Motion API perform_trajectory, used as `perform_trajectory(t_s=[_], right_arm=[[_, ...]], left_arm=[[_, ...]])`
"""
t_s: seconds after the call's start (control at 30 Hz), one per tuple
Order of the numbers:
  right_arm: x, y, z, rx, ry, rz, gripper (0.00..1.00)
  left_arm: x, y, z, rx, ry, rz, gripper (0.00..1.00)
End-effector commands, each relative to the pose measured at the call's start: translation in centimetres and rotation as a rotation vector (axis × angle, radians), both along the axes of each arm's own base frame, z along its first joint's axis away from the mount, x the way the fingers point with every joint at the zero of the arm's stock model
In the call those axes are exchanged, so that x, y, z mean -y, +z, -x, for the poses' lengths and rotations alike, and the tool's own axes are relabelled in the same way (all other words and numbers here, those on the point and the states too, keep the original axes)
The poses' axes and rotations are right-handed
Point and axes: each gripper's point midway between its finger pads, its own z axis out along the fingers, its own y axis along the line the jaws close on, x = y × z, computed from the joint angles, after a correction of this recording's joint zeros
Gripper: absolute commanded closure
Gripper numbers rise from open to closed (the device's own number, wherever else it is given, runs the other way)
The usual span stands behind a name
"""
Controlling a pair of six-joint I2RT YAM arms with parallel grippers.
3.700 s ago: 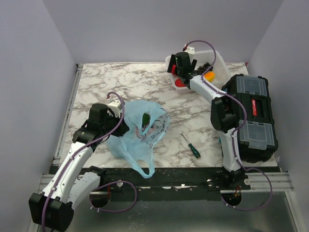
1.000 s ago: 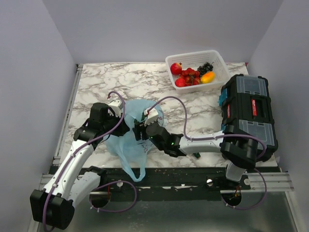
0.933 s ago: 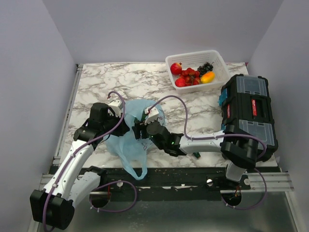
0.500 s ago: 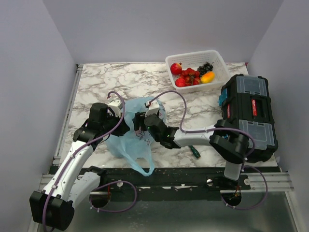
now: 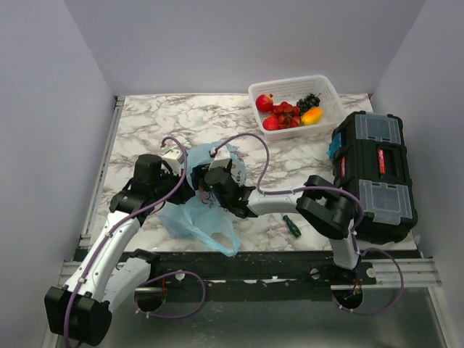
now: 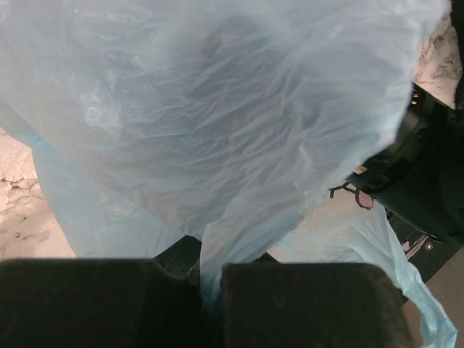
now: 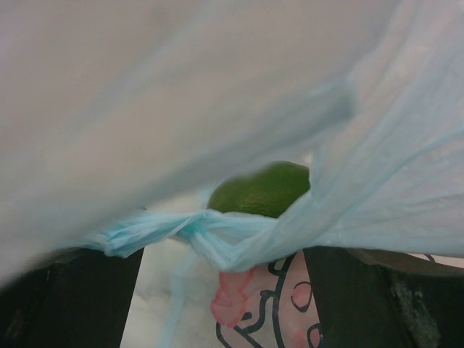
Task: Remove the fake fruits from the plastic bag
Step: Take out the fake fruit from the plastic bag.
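Observation:
The light-blue plastic bag lies at the near left of the table. My left gripper is shut on a fold of its film, seen up close in the left wrist view. My right gripper is inside the bag's mouth, open and empty. In the right wrist view its fingers stand wide apart. The green fruit lies just ahead between them, partly behind a twisted strand of the bag. Several red fruits and the orange-yellow one lie in the white basket.
A dark grape bunch is also in the basket at the back right. A black toolbox stands along the right edge. A green-handled screwdriver lies near the front edge, under my right arm's forearm.
My right arm left the basket, swung to the bag and pushed its gripper into the bag's mouth. The bag's loose front handle has shifted. The left gripper has kept its hold.

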Motion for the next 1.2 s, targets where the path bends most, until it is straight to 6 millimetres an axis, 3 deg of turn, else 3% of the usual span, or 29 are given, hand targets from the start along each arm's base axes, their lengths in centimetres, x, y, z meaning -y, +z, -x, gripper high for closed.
perform_trajectory(t_s=[0.0, 0.37, 0.5, 0.7, 0.83, 0.97, 1.17], right_arm=[[0.0, -2.0, -1.5, -0.009, -0.064, 0.028, 0.11], [-1.8, -7.3, -2.8, -0.044, -0.045, 0.147, 0.11], [-1.8, -8.0, -3.5, -0.055, -0.031, 0.130, 0.14], [-1.8, -6.1, -4.1, -0.014, 0.003, 0.091, 0.29], [-1.4, -4.0, -3.6, 0.027, 0.041, 0.075, 0.45], [-0.6, -2.9, -3.0, 0.037, 0.053, 0.070, 0.66], [-0.2, -1.1, -1.1, 0.022, 0.132, 0.043, 0.75]], left_arm=[[0.3, 0.3, 0.0, 0.020, -0.023, 0.019, 1.00], [0.2, 0.2, -0.1, 0.016, -0.017, 0.012, 1.00], [0.1, 0.2, -0.1, 0.016, -0.015, 0.010, 1.00], [0.1, 0.1, -0.1, 0.014, -0.013, 0.007, 1.00], [0.1, 0.0, -0.2, 0.011, -0.013, 0.006, 1.00], [0.1, 0.0, -0.2, 0.008, -0.014, 0.006, 1.00], [0.1, 0.0, -0.2, 0.003, -0.015, 0.006, 1.00]])
